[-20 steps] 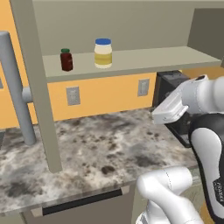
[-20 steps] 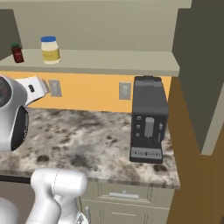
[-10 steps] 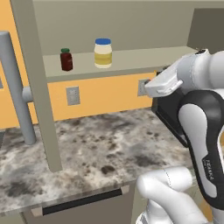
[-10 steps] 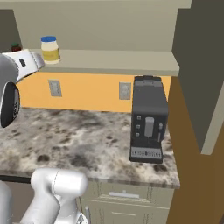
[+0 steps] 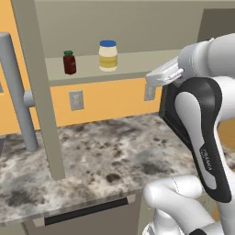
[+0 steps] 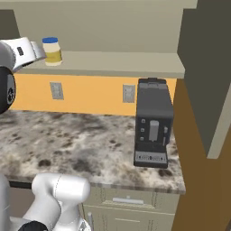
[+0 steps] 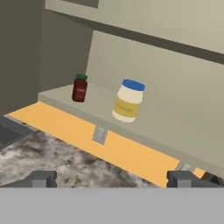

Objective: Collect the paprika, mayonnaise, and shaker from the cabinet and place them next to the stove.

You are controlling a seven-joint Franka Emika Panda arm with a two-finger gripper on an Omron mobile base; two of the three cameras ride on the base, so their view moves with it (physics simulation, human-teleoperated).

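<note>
Jaws wide apart, empty; paprika (image 5: 69, 62) beside mayonnaise (image 5: 108, 56); right view: coffee machine (image 6: 153, 129).

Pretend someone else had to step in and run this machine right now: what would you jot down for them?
Hand: open, holding nothing, raised in front of the shelf and short of the jars.
Paprika and mayonnaise: both upright on the open cabinet's shelf, apart from each other, paprika to the left.
Shaker and stove: I can't spot either from here.
Done: the cabinet door is open; nothing has been taken off the shelf yet.
Left: grasp each jar, find the shaker, and carry all three to a spot beside the stove. The mayonnaise looks like the nearer first pick.
</note>
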